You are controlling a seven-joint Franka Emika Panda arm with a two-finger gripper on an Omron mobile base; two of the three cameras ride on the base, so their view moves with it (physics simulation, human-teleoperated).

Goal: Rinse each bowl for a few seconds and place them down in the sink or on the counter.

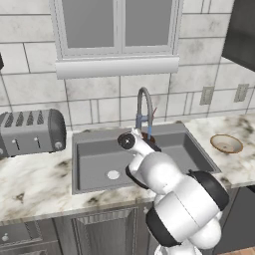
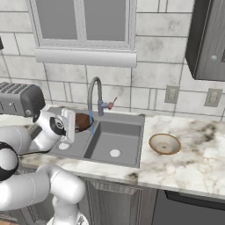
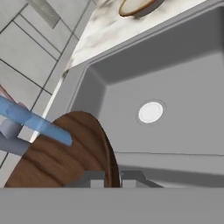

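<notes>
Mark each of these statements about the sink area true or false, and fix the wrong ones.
1. The pincer is shut on the rim of the dark brown wood-grain bowl. True.
2. A blue stream of water runs from the curved grey gooseneck tap onto that bowl. True.
3. The pale tan bowl with a whitish inside lies in the grey double-basin sink. False: it sits on the marble-look counter, on the side of the sink away from the toaster.
4. The silver toaster stands beside the tan bowl. False: it stands on the counter at the opposite end of the sink.
5. The brown bowl rests flat on the basin floor. False: it is held above the basin, tilted on edge.
</notes>
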